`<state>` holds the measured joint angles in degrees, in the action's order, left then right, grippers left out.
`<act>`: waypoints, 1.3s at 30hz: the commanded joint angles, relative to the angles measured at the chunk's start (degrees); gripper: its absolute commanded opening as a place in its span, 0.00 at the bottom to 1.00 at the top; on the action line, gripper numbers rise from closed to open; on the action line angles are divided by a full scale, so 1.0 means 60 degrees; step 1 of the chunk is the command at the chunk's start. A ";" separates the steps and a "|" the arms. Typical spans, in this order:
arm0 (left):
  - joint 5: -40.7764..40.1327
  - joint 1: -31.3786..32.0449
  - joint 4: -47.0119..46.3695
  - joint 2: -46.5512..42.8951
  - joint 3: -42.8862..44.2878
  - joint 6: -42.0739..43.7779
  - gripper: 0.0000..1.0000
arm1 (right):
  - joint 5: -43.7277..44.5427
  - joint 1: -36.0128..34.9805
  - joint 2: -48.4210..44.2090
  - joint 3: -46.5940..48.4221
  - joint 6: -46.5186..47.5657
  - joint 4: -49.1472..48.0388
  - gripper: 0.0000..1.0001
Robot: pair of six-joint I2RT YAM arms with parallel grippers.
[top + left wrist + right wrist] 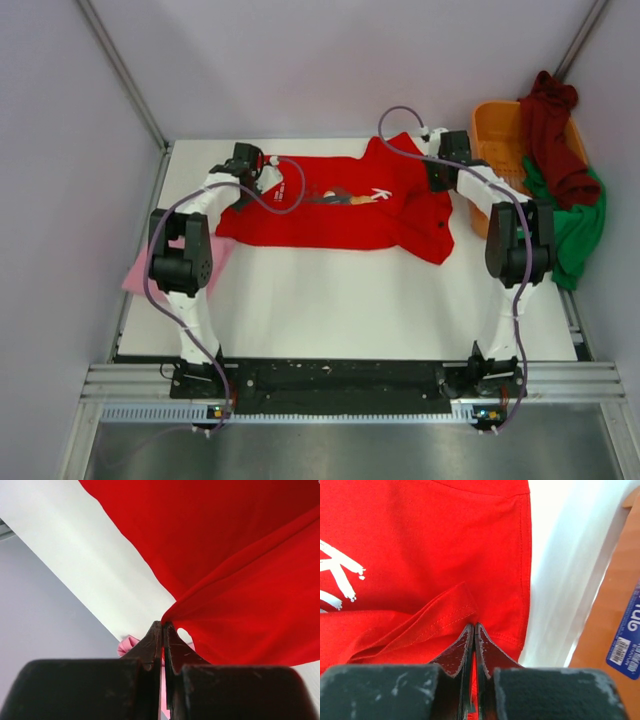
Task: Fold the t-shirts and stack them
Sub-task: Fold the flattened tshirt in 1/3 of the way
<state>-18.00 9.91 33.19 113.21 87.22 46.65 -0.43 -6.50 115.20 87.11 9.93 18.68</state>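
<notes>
A bright red t-shirt (pixel 330 210) with a dark chest graphic and white lettering lies spread across the far half of the table. My left gripper (pixel 250 172) is shut on its left edge, and the red cloth (pixel 240 580) pulls up into the fingertips. My right gripper (pixel 437 165) is shut on its right side; a fold of red cloth (pixel 435 620) is pinched between the jaws. A pink t-shirt (pixel 150 270) lies at the table's left edge under the left arm, also in the left wrist view (pixel 127 644). Maroon (pixel 555 140) and green (pixel 575 230) t-shirts hang over the basket.
An orange slotted plastic basket (pixel 495 125) (pixel 615 610) stands at the far right, its wall close to the right gripper. White walls enclose the table on three sides. The arm bases sit at the near edge.
</notes>
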 commanded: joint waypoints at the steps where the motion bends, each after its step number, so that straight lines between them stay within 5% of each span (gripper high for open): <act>1: -0.0164 -0.0026 -0.0405 0.0174 0.0317 0.0091 0.00 | 0.0189 0.0146 -0.0420 0.0745 0.0541 -0.0271 0.00; 8: -0.0543 0.0062 -0.0829 0.0716 0.0609 0.0120 0.00 | 0.0101 0.0146 -0.0172 0.0847 0.0878 -0.0242 0.00; 9: -0.0719 0.0062 -0.0858 0.0818 0.0697 0.0134 0.09 | -0.0204 0.0146 -0.0113 0.0906 0.0922 -0.0227 0.00; 12: -0.1392 0.0062 -0.1135 0.0995 0.0800 0.0149 0.50 | -0.0238 0.0117 0.0223 0.1373 0.0718 0.0108 0.29; 14: -0.1701 0.0047 -0.1298 0.0879 0.0800 0.0106 0.63 | 0.0027 0.0073 0.0210 0.1725 0.0455 0.0533 0.43; 20: 0.0415 0.0135 -0.0145 -0.0613 0.0495 -0.0305 0.65 | 0.0453 -0.0264 -0.1822 0.0574 -0.0860 0.0798 0.52; 25: 0.2647 0.0632 0.0723 -0.2166 -0.1743 0.1273 0.51 | 0.0276 -0.0278 -0.3581 -0.1740 -0.2458 0.1354 0.58; 28: 0.2590 0.0882 0.0533 -0.2403 -0.2699 0.2008 0.50 | 0.0364 -0.0293 -0.4460 -0.2928 -0.3221 0.1632 0.84; 34: 0.1989 0.0897 -0.0081 -0.1584 -0.2540 0.1995 0.64 | 0.0351 -0.0293 -0.5780 -0.4979 -0.4042 0.1722 0.82; 39: 0.2063 0.0911 -0.0594 -0.0910 -0.2247 0.1893 0.66 | -0.0294 -0.0279 -0.5872 -0.6329 -0.4454 0.0626 0.74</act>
<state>-5.82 15.53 33.78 105.73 71.46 57.39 1.04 -7.84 81.21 52.45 -12.75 28.34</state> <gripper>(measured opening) 0.655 0.776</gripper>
